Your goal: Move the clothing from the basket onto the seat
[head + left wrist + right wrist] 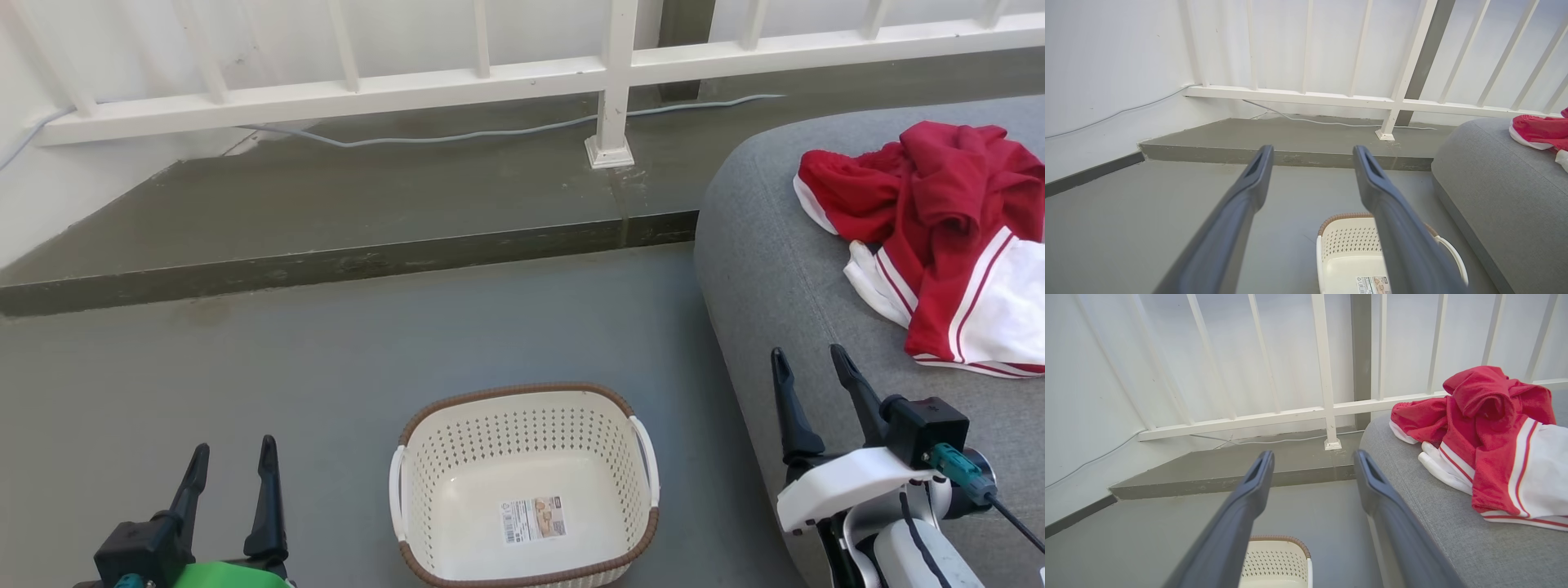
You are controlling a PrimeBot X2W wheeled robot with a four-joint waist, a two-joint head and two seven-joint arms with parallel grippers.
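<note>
The clothing (pixel 939 220) lies in a crumpled red heap with white striped panels on top of the seat (pixel 775 269), back from its rounded near edge. Part of the heap runs past the right border of the head view. The basket (pixel 522 390) stands on the floor (pixel 245 367) just beside the seat, upright, with nothing inside but a sticker (pixel 532 519) on its bottom.

The right gripper (pixel 807 353) hovers over the near part of the seat, short of the clothing and not touching it. Its fingers are spread and hold nothing. The left gripper (pixel 235 445) is also released and bare, over the floor to the left of the basket and well apart from it.

Judged from this, the transfer looks complete, and the step in hand is to confirm and withdraw. Doing it well means checking that the basket is truly bare. The right fingers should be kept above the soft jersey, so that no hem catches and drags toward the seat's edge.

The floor is smooth grey concrete. Beyond it a low step (pixel 326 204) carries a white railing (pixel 490 82), with a pale cable (pixel 457 135) trailing along its foot. A white wall (pixel 49 188) closes the left side.
</note>
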